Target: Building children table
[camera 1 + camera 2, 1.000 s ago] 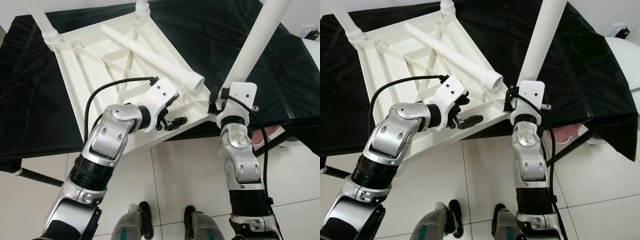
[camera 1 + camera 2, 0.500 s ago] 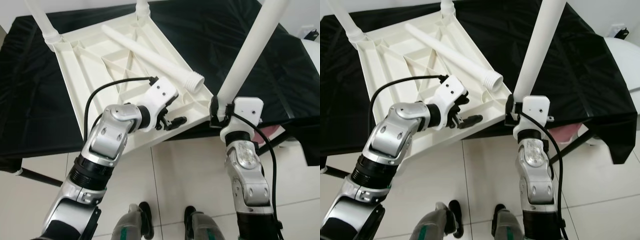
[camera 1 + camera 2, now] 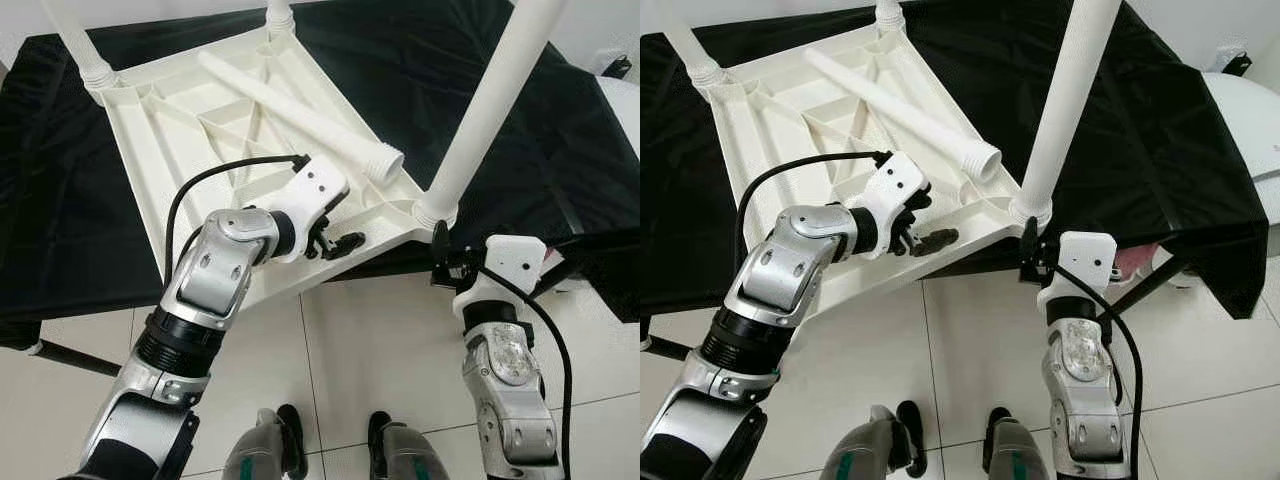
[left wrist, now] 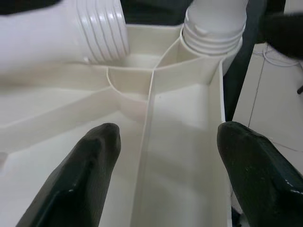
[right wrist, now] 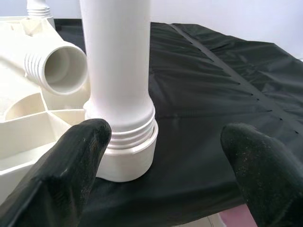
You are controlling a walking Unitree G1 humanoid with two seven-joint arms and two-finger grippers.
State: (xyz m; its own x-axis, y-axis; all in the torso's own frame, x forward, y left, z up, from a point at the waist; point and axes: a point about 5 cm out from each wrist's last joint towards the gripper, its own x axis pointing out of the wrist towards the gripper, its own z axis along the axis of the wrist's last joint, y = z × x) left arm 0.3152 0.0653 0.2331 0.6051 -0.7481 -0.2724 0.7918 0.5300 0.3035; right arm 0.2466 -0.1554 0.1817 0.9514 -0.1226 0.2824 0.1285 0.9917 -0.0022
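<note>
The white children's tabletop (image 3: 170, 150) lies upside down on a black-covered table. Three white legs stand in its corner sockets: two far ones (image 3: 75, 40) (image 3: 278, 12) and a near right one (image 3: 490, 100), seated in its threaded socket (image 5: 125, 151). A loose leg (image 3: 300, 115) lies across the ribs with its threaded end toward that corner. My left gripper (image 3: 338, 240) hangs open over the tabletop's near edge, its fingers (image 4: 94, 156) either side of a rib. My right gripper (image 3: 445, 265) is open just below and in front of the near right leg, not touching it.
The black cloth (image 3: 560, 130) hangs over the table's near edge. White floor tiles (image 3: 370, 340) and my feet (image 3: 290, 440) are below. A dark table leg (image 3: 70, 355) slants at the left. A white rounded object (image 3: 1250, 110) sits at the right edge.
My right gripper has let go of the near right leg and dropped back toward me. That leg now stands alone in its socket. The left gripper has stayed put.
</note>
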